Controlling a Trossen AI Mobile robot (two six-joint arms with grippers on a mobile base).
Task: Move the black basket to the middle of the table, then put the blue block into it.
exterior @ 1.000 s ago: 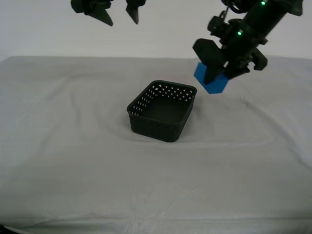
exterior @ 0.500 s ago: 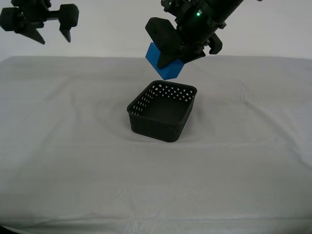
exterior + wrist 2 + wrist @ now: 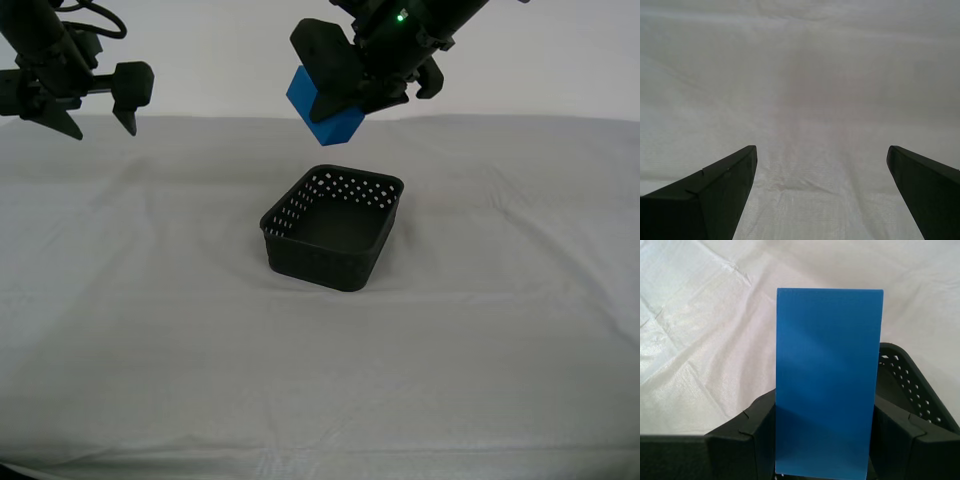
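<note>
The black basket (image 3: 333, 226) stands on the table (image 3: 150, 300) near the middle of the exterior view. My first gripper (image 3: 335, 95) is shut on the blue block (image 3: 323, 108) and holds it in the air above the basket's far rim. In the first wrist view the blue block (image 3: 827, 382) stands between the fingers (image 3: 747, 432), with part of the basket (image 3: 907, 385) behind it. My second gripper (image 3: 98, 105) is open and empty, high at the exterior view's left. Its wrist view shows both fingers (image 3: 705, 192) over bare cloth.
The wrinkled light cloth (image 3: 805, 90) covers the whole table. Nothing else stands on it besides the basket. The table's front edge (image 3: 300, 460) runs along the bottom of the exterior view.
My first gripper has carried the blue block from the basket's right to above its far rim, rising slightly. My second gripper has moved to the exterior view's left and come down a little.
</note>
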